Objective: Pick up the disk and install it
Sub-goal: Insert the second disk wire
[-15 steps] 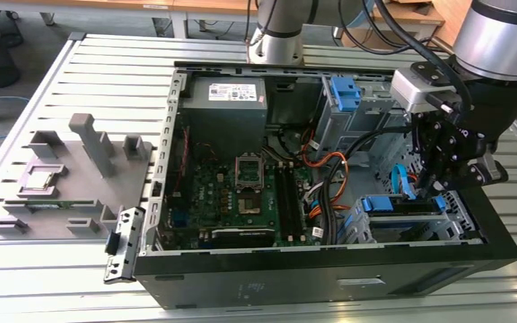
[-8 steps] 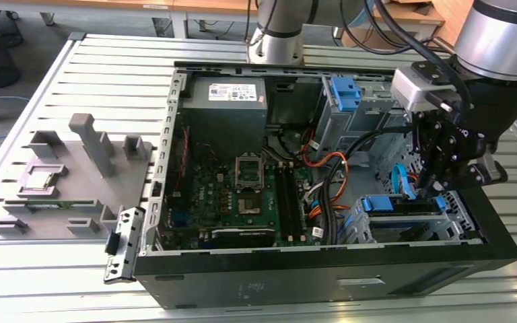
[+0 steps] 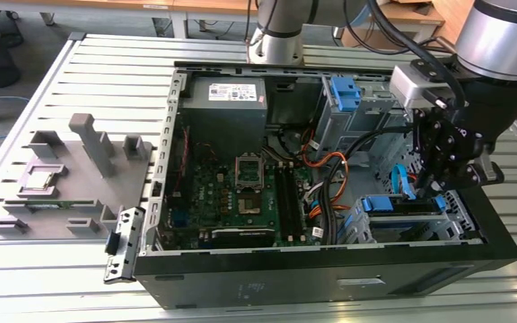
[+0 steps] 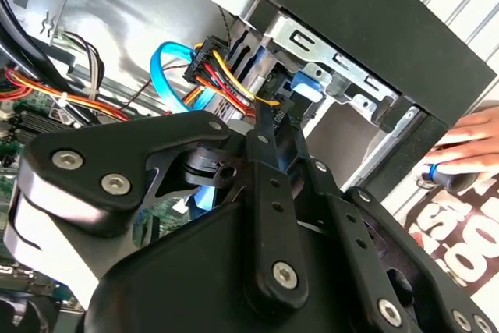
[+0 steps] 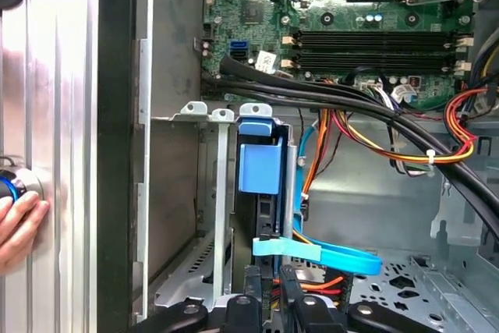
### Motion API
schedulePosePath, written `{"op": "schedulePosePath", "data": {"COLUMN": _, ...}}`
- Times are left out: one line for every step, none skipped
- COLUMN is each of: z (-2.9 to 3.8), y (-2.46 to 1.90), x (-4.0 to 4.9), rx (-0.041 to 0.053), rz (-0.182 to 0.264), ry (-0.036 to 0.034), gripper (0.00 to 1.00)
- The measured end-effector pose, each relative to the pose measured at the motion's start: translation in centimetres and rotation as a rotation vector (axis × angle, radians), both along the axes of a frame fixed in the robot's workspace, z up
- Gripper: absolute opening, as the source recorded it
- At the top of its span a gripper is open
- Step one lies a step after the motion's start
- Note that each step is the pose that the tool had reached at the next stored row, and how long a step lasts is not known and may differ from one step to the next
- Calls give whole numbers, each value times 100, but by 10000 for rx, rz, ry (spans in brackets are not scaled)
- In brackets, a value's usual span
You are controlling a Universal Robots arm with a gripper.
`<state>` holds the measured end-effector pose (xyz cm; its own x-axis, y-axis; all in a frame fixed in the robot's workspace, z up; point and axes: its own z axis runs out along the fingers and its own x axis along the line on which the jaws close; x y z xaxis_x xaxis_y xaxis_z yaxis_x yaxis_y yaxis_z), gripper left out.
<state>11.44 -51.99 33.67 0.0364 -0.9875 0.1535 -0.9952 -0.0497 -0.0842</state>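
Observation:
The disk [image 5: 263, 212] stands on edge in the drive cage [image 3: 411, 225] at the front corner of the open computer case, on the exterior view's right. Its blue plastic bracket [image 5: 256, 163] points toward the motherboard, and the same bracket [image 3: 387, 203] tops the cage in the exterior view. My gripper [image 3: 431, 193] reaches down into the cage at the disk's far end, its black fingers [image 5: 291, 295] part open at the light-blue data cable's plug on the disk. In the second wrist view the gripper [image 4: 277, 121] sits beside the blue and coloured cables.
A light-blue data cable [image 5: 327, 253] and orange-yellow power wires [image 5: 460, 146] run close to the cage. The motherboard [image 3: 240, 188] lies in the case. A grey fixture [image 3: 70, 175] holds a small square chip. A person's hand [image 5: 17, 228] rests on a device outside the case.

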Motion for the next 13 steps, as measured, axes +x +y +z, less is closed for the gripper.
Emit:
{"op": "schedulePosePath", "data": {"z": -1, "y": 0, "x": 0, "rx": 42, "rz": -74, "ry": 0, "gripper": 24}}
{"op": "schedulePosePath", "data": {"z": -1, "y": 0, "x": 0, "rx": 91, "rz": -143, "ry": 0, "gripper": 24}}
{"op": "schedulePosePath", "data": {"z": -1, "y": 1, "x": 0, "rx": 136, "rz": -203, "ry": 0, "gripper": 24}}
{"op": "schedulePosePath", "data": {"z": 0, "y": 0, "x": 0, "rx": 175, "rz": -237, "ry": 2, "gripper": 24}}
{"op": "schedulePosePath", "data": {"z": -1, "y": 1, "x": 0, "rx": 216, "rz": -258, "ry": 6, "gripper": 24}}
{"op": "schedulePosePath", "data": {"z": -1, "y": 1, "x": 1, "rx": 251, "rz": -272, "ry": 15, "gripper": 24}}
{"op": "schedulePosePath", "data": {"z": -1, "y": 1, "x": 3, "rx": 278, "rz": -285, "ry": 23, "gripper": 24}}
{"op": "schedulePosePath", "data": {"z": 0, "y": 1, "x": 3, "rx": 304, "rz": -296, "ry": 31, "gripper": 24}}
{"op": "schedulePosePath", "data": {"z": -1, "y": 1, "x": 3, "rx": 333, "rz": -305, "ry": 35, "gripper": 24}}
{"op": "schedulePosePath", "data": {"z": -1, "y": 0, "x": 3, "rx": 370, "rz": -314, "ry": 39, "gripper": 24}}
{"op": "schedulePosePath", "data": {"z": -1, "y": 0, "x": 4, "rx": 430, "rz": -323, "ry": 42, "gripper": 24}}
{"op": "schedulePosePath", "data": {"z": -1, "y": 0, "x": 4, "rx": 522, "rz": -334, "ry": 45, "gripper": 24}}
{"op": "schedulePosePath", "data": {"z": -1, "y": 0, "x": 4, "rx": 619, "rz": -348, "ry": 48, "gripper": 24}}
